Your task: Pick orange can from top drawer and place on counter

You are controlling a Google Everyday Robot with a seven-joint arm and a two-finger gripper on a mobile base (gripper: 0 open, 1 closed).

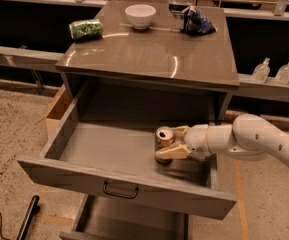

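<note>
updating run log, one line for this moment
gripper: at orange can | orange can: in open top drawer | counter: not yet placed

End effector (pixel 168 143) in top drawer (pixel 104 151), right side; open floor leftward, counter (pixel 149 59) overhang behind.

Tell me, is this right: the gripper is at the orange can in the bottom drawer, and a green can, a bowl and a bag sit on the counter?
Nearly. The camera view shows the gripper at the orange can in the top drawer, not the bottom drawer. The green can, bowl and bag do sit on the counter.
</note>
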